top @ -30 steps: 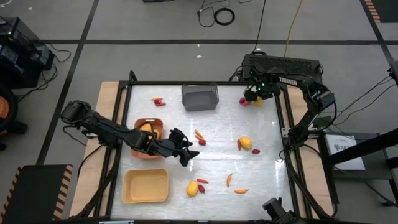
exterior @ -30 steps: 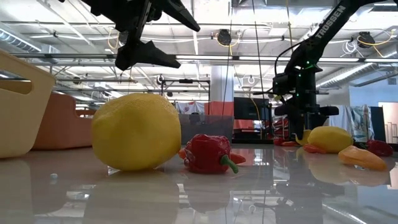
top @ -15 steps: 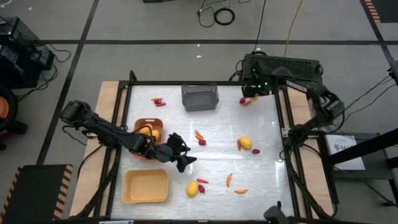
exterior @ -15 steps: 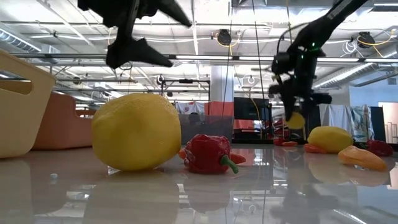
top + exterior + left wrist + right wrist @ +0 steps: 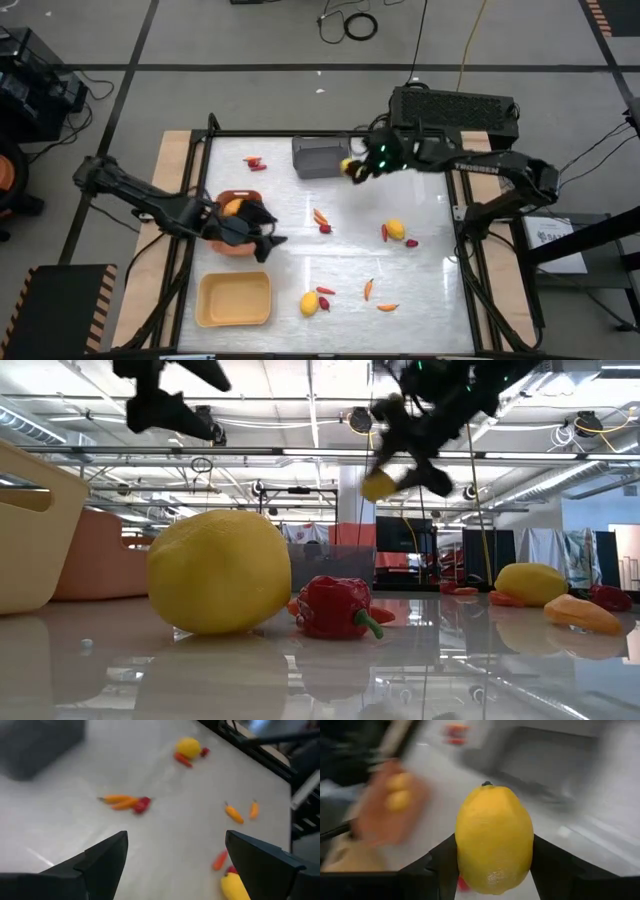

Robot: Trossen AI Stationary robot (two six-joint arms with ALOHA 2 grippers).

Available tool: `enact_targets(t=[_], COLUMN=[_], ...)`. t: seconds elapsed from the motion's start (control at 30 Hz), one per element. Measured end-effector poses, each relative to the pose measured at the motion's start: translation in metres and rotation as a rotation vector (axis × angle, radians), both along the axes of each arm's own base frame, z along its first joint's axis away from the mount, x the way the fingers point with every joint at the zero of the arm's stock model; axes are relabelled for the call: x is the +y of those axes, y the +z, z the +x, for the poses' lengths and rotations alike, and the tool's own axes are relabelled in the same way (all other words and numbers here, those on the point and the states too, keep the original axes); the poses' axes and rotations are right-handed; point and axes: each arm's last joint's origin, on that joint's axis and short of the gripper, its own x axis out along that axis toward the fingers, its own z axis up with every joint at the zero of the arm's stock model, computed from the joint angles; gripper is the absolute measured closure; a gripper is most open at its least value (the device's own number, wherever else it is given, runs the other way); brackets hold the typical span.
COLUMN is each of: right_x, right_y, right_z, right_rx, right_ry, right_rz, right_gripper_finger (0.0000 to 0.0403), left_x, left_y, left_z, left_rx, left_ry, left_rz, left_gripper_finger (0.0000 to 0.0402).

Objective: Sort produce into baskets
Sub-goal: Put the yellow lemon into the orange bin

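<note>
My right gripper [image 5: 354, 167] is shut on a yellow lemon [image 5: 494, 840], in the air just right of the grey bin [image 5: 318, 157] at the table's far side. In the low view the lemon [image 5: 380, 485] hangs high above the table. My left gripper [image 5: 266, 232] stands open with nothing between its fingers, beside the orange-brown tray [image 5: 236, 243], which holds yellow fruit [image 5: 232, 207]. A pale yellow tray [image 5: 235, 298] stands at the near left. More produce lies on the table: a lemon [image 5: 396, 230], another lemon [image 5: 309, 302], and small orange peppers. My right gripper pinches the lemon's two long sides [image 5: 462, 855] between its two fingers [image 5: 547, 865]. The fingers come slanting down from the table's right and lie along the lemon, whose pointed end faces away from the wrist. The lemon is lifted clear of the table.
Small red pieces lie at the far left [image 5: 255, 161] and beside the right-hand lemon [image 5: 411, 242]. Small orange peppers lie near the front [image 5: 368, 289] [image 5: 388, 307]. A red pepper [image 5: 335, 608] lies next to the near lemon [image 5: 218, 572]. A black frame borders the table [image 5: 456, 215].
My right gripper has lifted the lemon from the table's far right corner and carried it up and toward the table's left, to beside the grey bin, turning as it went. My left gripper, still open, has drawn back toward the left edge and risen, to beside the orange-brown tray.
</note>
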Motion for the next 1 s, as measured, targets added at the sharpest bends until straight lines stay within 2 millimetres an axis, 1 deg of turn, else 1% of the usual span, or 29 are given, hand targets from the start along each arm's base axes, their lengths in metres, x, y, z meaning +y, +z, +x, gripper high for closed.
enact_targets(t=[0.1,0.2,0.3,0.47,0.53,0.7,0.83,1.0], right_x=[0.029,0.055,0.076,0.103,0.111,0.125,0.132,0.134], right_y=[0.002,-0.004,-0.015,-0.042,-0.049,-0.064,-0.067,-0.065], right_z=[0.027,0.049,0.068,0.1,0.115,0.16,0.198,0.235], right_rx=[-0.133,-0.22,-0.288,-0.439,-0.484,-0.471,-0.472,-0.467], right_ry=[0.092,0.13,0.134,0.187,0.204,0.254,0.309,0.325], right_rz=[-0.04,-0.087,-0.101,-0.113,-0.113,-0.146,-0.23,-0.251], right_gripper_finger=[0.0205,0.0205,0.0205,0.0205,0.0205,0.0205,0.0204,0.0204], left_x=[0.01,0.018,0.025,0.038,0.041,0.045,0.046,0.045], left_y=[0.01,0.02,0.028,0.033,0.034,0.035,0.035,0.034], left_z=[-0.018,-0.034,-0.046,-0.065,-0.071,-0.08,-0.083,-0.083], left_rx=[-0.008,-0.048,-0.088,-0.074,-0.063,-0.049,-0.034,-0.021], left_ry=[0.069,0.141,0.201,0.245,0.253,0.257,0.239,0.215], left_rz=[0.057,0.105,0.137,0.161,0.166,0.171,0.168,0.151], left_gripper_finger=[0.0062,0.0062,0.0062,0.0062,0.0062,0.0062,0.0062,0.0062])
